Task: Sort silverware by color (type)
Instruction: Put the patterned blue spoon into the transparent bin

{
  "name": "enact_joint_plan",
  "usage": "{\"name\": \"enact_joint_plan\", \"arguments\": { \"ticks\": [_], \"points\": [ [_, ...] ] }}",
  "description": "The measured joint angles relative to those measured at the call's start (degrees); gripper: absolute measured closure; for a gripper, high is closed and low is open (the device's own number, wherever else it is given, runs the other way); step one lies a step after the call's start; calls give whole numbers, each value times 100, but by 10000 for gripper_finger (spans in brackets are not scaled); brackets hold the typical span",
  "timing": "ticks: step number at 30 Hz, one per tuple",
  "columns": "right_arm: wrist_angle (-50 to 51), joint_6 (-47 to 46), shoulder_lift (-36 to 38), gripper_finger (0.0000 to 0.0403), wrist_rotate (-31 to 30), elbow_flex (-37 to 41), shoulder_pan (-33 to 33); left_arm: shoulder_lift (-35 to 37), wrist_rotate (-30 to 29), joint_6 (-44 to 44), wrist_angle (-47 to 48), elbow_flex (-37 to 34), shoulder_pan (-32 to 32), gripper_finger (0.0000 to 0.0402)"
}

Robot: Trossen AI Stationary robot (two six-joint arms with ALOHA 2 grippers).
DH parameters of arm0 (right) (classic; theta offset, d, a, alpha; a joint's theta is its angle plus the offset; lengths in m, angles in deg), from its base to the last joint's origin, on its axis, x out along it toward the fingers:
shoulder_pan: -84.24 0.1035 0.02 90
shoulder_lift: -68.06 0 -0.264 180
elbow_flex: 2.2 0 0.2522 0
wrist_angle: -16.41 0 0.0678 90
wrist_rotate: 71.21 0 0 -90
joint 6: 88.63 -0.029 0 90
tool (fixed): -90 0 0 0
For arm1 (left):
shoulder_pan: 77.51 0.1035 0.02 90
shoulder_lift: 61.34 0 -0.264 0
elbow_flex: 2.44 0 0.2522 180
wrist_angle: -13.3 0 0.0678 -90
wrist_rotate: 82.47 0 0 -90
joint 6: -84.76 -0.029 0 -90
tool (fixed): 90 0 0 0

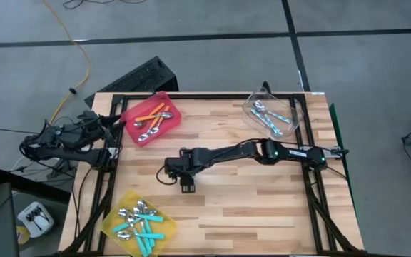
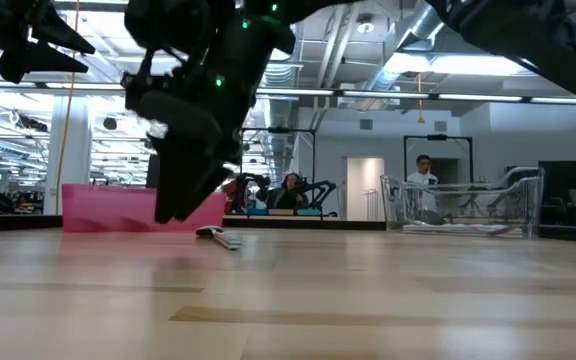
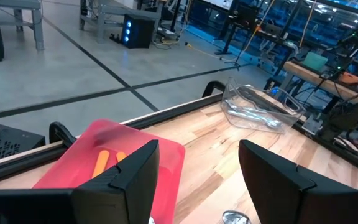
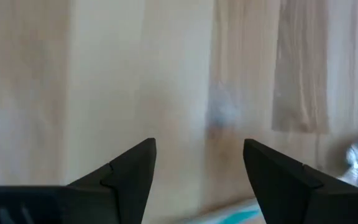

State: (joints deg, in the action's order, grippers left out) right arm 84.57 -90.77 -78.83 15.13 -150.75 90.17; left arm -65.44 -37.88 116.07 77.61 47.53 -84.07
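The spoons (image 1: 150,118), all but one sorted into bins at the upper left, upper right and lower left of the high view, are judged light, stiff and slippery, best pinched mid-handle by the spread, empty right gripper (image 1: 185,187); the left gripper (image 3: 197,180) is likewise spread.

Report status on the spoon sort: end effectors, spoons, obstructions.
Right end effector open, empty, over mid-table. Left end effector open, parked beside red bin. All but one spoon binned by color: red, yellow bin, clear bin. Nothing in the way.

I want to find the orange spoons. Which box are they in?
The red bin, at the table's far left corner, holds the orange-handled spoons. The yellow bin has teal ones, the clear bin light blue.
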Motion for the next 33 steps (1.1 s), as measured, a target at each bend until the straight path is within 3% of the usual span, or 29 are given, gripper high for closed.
{"name": "enact_joint_plan", "arguments": {
  "ticks": [10,17,22,28,33],
  "points": [
    [116,-1281,221,133,-228,1,110,-2,0,0,4,0,1,196],
    [130,-1705,223,133,-1180,-1,158,0,0,0,4,0,1,196],
    [184,-1290,223,133,-1346,93,128,-1,0,0,4,0,0,196],
    [662,-2157,223,133,-1873,95,13,-2,0,0,2,2,2,196],
    [668,-2357,223,133,-2188,95,-40,-1,0,0,4,2,1,196]
  ]
}}
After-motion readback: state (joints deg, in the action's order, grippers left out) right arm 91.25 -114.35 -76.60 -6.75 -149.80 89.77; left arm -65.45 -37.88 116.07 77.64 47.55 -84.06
